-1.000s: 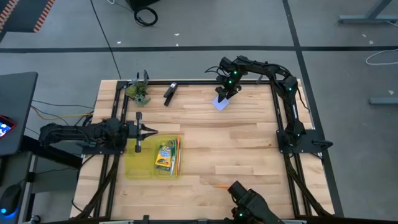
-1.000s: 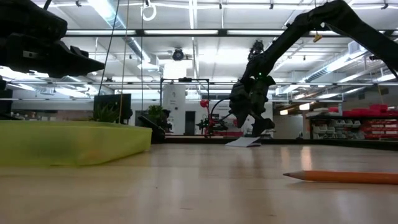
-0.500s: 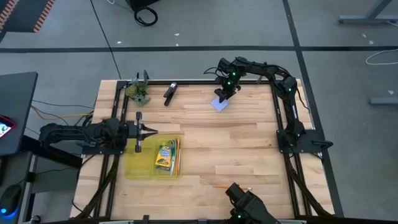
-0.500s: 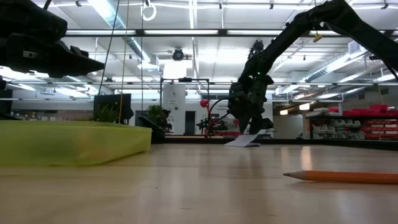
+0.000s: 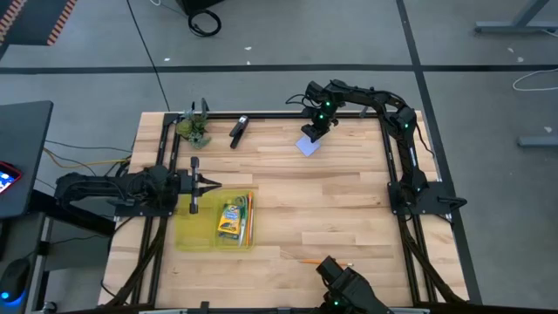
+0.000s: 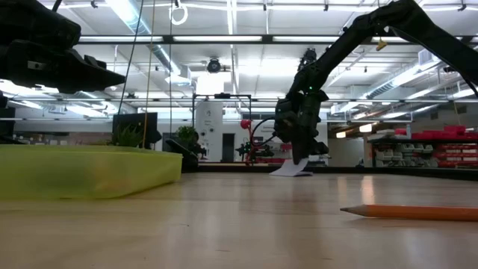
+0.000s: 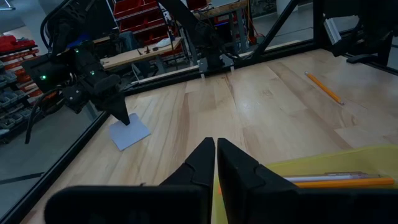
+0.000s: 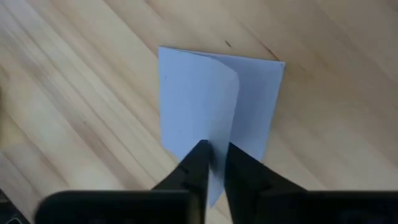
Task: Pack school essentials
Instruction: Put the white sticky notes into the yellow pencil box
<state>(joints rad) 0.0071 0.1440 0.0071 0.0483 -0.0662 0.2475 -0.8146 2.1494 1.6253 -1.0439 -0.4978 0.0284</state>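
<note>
The right gripper, at 12 o'clock on the table, is clamped on 1 lifted notepad sheet. The left gripper is held closed at 9 o'clock.

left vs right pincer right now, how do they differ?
The left pincer is shut on nothing, hanging at the yellow tray's edge; the right pincer pinches the pale blue notepad's curled top sheet. Left reaches level across the table; right points down at it. Both are dark, two-fingered.

Pale blue notepad, translucent yellow-green tray, orange pencil, light-striped wooden table
</note>
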